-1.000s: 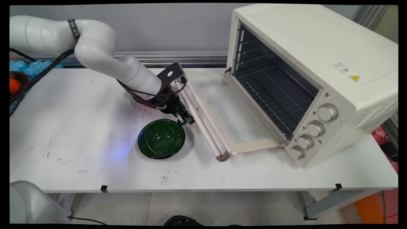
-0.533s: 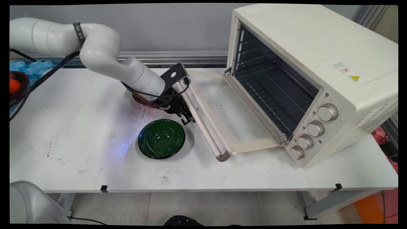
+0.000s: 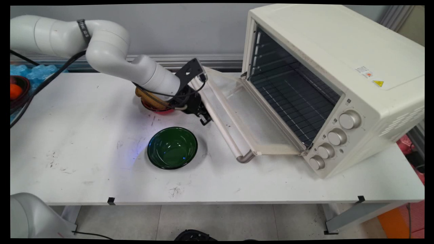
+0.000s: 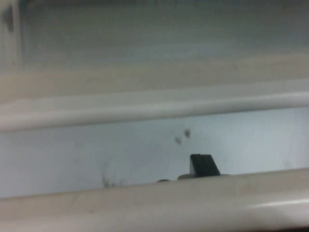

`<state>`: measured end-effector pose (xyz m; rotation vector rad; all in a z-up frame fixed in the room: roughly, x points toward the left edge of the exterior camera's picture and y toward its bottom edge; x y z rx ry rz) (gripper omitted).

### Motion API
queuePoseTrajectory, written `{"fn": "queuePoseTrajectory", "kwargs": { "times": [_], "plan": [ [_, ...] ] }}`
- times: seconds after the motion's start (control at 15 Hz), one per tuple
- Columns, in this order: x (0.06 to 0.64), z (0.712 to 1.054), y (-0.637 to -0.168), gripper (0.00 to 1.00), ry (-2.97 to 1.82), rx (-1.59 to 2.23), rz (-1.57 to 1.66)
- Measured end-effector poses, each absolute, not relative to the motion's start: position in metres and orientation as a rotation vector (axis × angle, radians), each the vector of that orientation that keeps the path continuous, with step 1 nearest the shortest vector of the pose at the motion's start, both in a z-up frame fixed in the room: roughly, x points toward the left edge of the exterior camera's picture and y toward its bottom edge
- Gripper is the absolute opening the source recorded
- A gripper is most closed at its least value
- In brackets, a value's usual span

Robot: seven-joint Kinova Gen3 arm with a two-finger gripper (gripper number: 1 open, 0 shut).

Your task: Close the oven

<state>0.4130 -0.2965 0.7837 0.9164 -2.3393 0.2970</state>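
touching pincer [image 3: 205,120] to oven's rounded handle bar [image 3: 223,134].

Pressed against the oven door [image 3: 237,115] handle [image 3: 220,130] on the pincer [image 3: 204,119] right; green bowl [image 3: 172,147] close below-left, red dish [image 3: 154,105] behind under the arm. Open tabletop [image 3: 84,135] farther left and nearer.

White arm [image 3: 101,51] low, end effector [image 3: 204,119] angled down
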Motion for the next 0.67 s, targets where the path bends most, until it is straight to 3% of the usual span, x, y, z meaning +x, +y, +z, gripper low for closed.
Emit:
{"fn": "queuePoseTrajectory", "kwargs": {
  "times": [0.67],
  "plan": [
    [0.390, 0.825, -0.324, 0.00, -2.216, 0.878, 0.379]
  ]
}}
